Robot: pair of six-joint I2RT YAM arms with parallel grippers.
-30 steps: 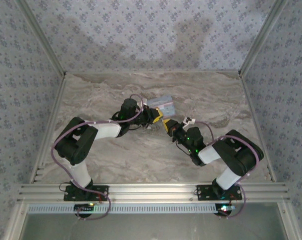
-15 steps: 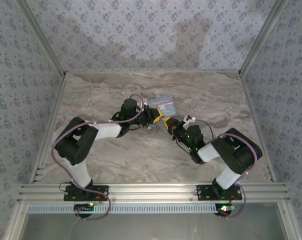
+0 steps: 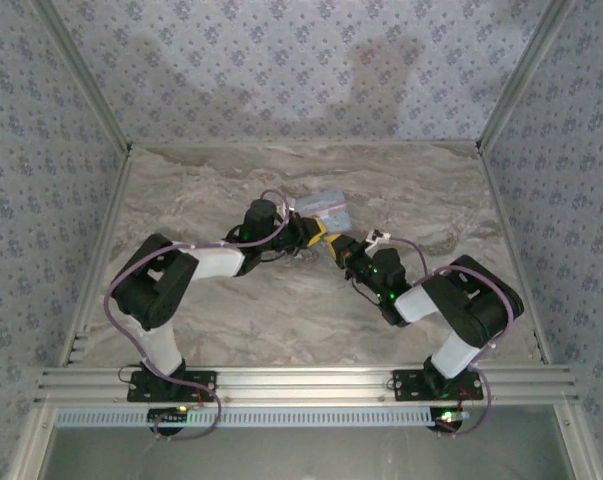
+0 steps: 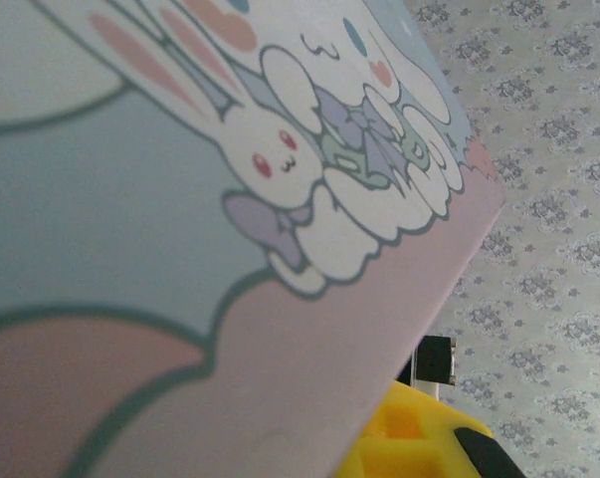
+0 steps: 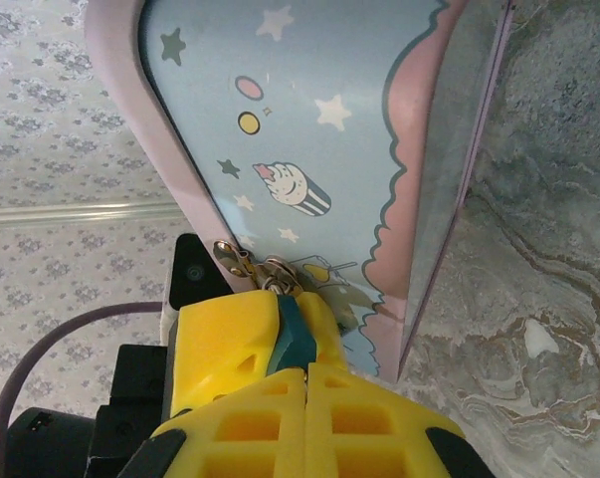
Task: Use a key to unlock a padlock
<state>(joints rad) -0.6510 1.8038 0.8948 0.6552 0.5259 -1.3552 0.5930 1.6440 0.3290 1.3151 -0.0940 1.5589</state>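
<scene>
A pale blue cartoon tin [image 3: 326, 207] is held up off the table, seen close in the right wrist view [image 5: 309, 119] and the left wrist view [image 4: 180, 199]. On its metal clasp [image 5: 242, 261] hangs the tiny dark bluish-grey padlock [image 5: 292, 337]. My left gripper [image 3: 314, 233] is shut on the padlock, one yellow finger [image 5: 225, 334] on each side of it. My right gripper [image 5: 305, 370] is shut, its tips pressed against the padlock's lower end. The key is almost wholly hidden between its pads, with only a sliver showing at the seam. The two grippers meet tip to tip [image 3: 334, 247].
The marble table [image 3: 281, 310] is walled by patterned panels on three sides. A metal rail [image 3: 301, 380] runs along the near edge by the arm bases. A purple cable [image 5: 41, 358] loops behind the left wrist.
The right gripper has edged slightly left and away, staying shut against the left gripper and the padlock. The left arm and tin have barely moved.
</scene>
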